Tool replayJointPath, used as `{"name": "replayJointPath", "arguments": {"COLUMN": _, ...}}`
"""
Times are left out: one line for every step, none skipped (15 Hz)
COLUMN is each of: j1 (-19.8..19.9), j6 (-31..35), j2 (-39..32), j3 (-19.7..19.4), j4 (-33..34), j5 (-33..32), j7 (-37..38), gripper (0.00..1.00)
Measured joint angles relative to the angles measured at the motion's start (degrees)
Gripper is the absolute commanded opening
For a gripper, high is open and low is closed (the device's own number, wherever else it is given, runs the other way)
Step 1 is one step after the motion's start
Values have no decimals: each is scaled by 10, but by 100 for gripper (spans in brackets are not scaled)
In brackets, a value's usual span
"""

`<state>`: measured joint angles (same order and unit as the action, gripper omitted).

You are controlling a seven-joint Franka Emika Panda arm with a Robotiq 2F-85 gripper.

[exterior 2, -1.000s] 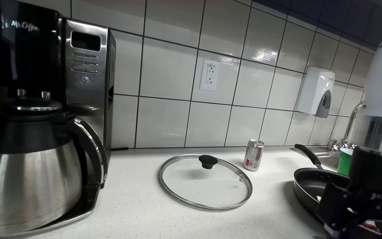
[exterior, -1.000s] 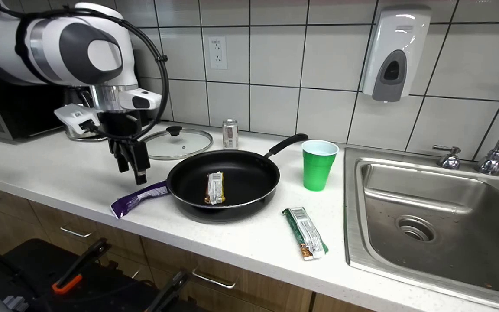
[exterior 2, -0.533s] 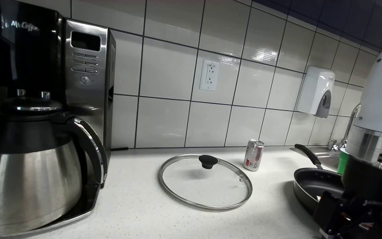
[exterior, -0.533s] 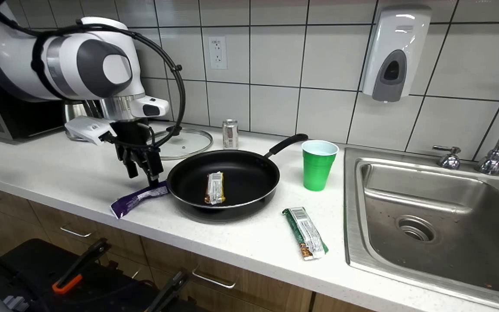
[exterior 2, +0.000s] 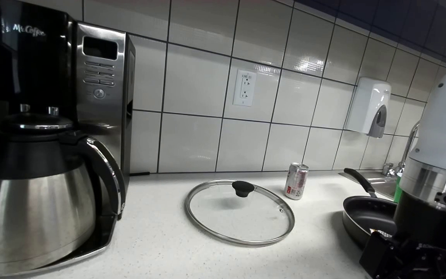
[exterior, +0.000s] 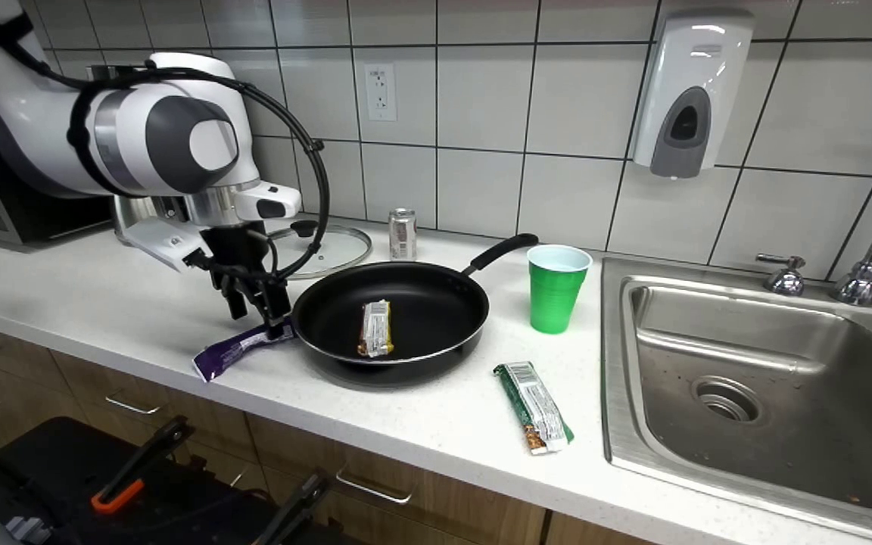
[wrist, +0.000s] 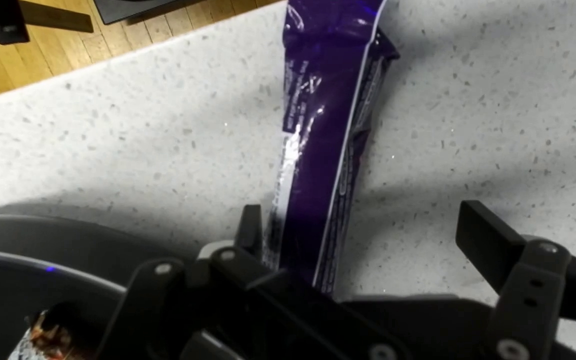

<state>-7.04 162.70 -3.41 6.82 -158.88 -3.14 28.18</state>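
Note:
My gripper (wrist: pixel 360 220) is open and points down over the counter. A long purple packet (wrist: pixel 323 150) lies between its spread fingers in the wrist view, much closer to the left finger; whether they touch I cannot tell. The far finger stands well apart from it. The packet's lower end is hidden behind the gripper. In an exterior view the gripper (exterior: pixel 260 318) is at the pan end of the purple packet (exterior: pixel 232 353). A black frying pan (exterior: pixel 436 299) stands right beside it, with a yellow-and-white wrapped bar (exterior: pixel 376 328) inside.
A glass lid (exterior 2: pixel 242 217) and a silver can (exterior 2: pixel 296 181) are behind the pan. A green cup (exterior: pixel 555 295) and a green-wrapped bar (exterior: pixel 536 409) stand between pan and steel sink (exterior: pixel 621 378). A coffee maker (exterior 2: pixel 33 217) is further along. The counter's front edge is near the packet.
My gripper has come down and moved toward the pan, from above the purple packet to its level. The fingers stay apart. The packet, pan and other things have not moved.

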Motion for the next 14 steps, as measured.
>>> {"name": "replayJointPath", "arguments": {"j1": 0, "j6": 3, "j2": -3, "j3": -1, "j4": 0, "j5": 0, "j7": 0, "gripper": 100}}
{"name": "replayJointPath", "arguments": {"j1": 0, "j6": 5, "j2": -6, "j3": -5, "j4": 0, "j5": 0, "j7": 0, "gripper": 100}}
{"name": "replayJointPath", "arguments": {"j1": -1, "j6": 5, "j2": -9, "j3": -9, "j4": 0, "j5": 0, "j7": 0, "gripper": 100}}
{"name": "replayJointPath", "arguments": {"j1": -2, "j6": 6, "j2": -10, "j3": -12, "j4": 0, "j5": -3, "j7": 1, "gripper": 88}}
{"name": "replayJointPath", "arguments": {"j1": -2, "j6": 6, "j2": -10, "j3": -17, "j4": 0, "j5": -8, "j7": 1, "gripper": 72}}
{"name": "replayJointPath", "arguments": {"j1": -4, "j6": 6, "j2": -10, "j3": -20, "j4": 1, "j5": -12, "j7": 3, "gripper": 67}}
{"name": "replayJointPath", "arguments": {"j1": -5, "j6": 6, "j2": -7, "j3": -23, "j4": 0, "j5": -15, "j7": 4, "gripper": 58}}
{"name": "replayJointPath", "arguments": {"j1": -5, "j6": 6, "j2": -3, "j3": -24, "j4": 1, "j5": -18, "j7": 4, "gripper": 51}}
{"name": "replayJointPath", "arguments": {"j1": -5, "j6": 6, "j2": -1, "j3": -26, "j4": 1, "j5": -20, "j7": 4, "gripper": 42}}
{"name": "replayJointPath", "arguments": {"j1": -5, "j6": 6, "j2": 2, "j3": -29, "j4": 1, "j5": -22, "j7": 4, "gripper": 36}}
{"name": "replayJointPath", "arguments": {"j1": -5, "j6": 6, "j2": 6, "j3": -31, "j4": 0, "j5": -24, "j7": 4, "gripper": 27}}
{"name": "replayJointPath", "arguments": {"j1": -5, "j6": 6, "j2": 8, "j3": -33, "j4": 0, "j5": -25, "j7": 4, "gripper": 21}}
{"name": "replayJointPath", "arguments": {"j1": -5, "j6": 6, "j2": 11, "j3": -35, "j4": 0, "j5": -27, "j7": 4, "gripper": 12}}
{"name": "replayJointPath", "arguments": {"j1": -4, "j6": 6, "j2": 13, "j3": -37, "j4": 1, "j5": -28, "j7": 4, "gripper": 7}}
